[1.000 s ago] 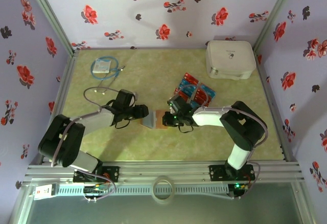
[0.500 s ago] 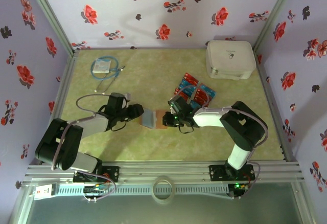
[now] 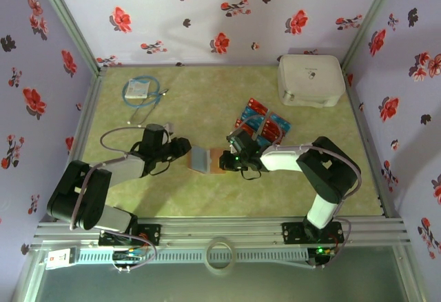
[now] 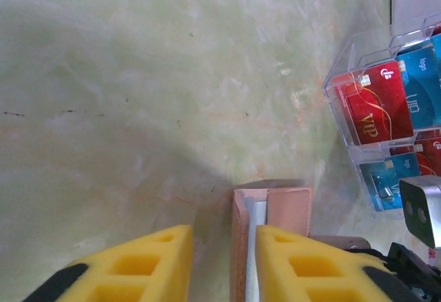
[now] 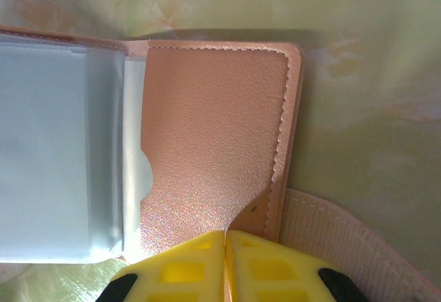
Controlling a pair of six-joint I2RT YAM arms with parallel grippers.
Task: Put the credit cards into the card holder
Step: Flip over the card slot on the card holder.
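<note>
Left to right, in the near half of the table (image 3: 207,102). The left gripper (image 3: 183,148) lay low, just left of the card holder (image 3: 205,159). In its wrist view the yellow fingers (image 4: 303,260) stood apart, with the holder's raised left edge in the gap, close to the right finger but not clamped. The holder lay open, grey pockets on its left and a tan leaf on its right. The right gripper (image 3: 229,158) was pinched closed on the near edge of that tan leaf. Farther right and toward the far edge, the red and blue cards (image 3: 262,126) stood in a clear tray (image 4: 344,74), none yet moved into the holder. By appearance the holder was light, thin and pliable, likely to slide on the smooth table unless pinned. Its free leaf edges offered the best hold, since the pocket film looked floppy. The cards seemed stiff, slick and thin, best taken by an edge standing proud of the tray. Compared with a second earlier, the left gripper had drawn slightly leftward and its jaws had narrowed. The holder and the right gripper were unchanged.
</note>
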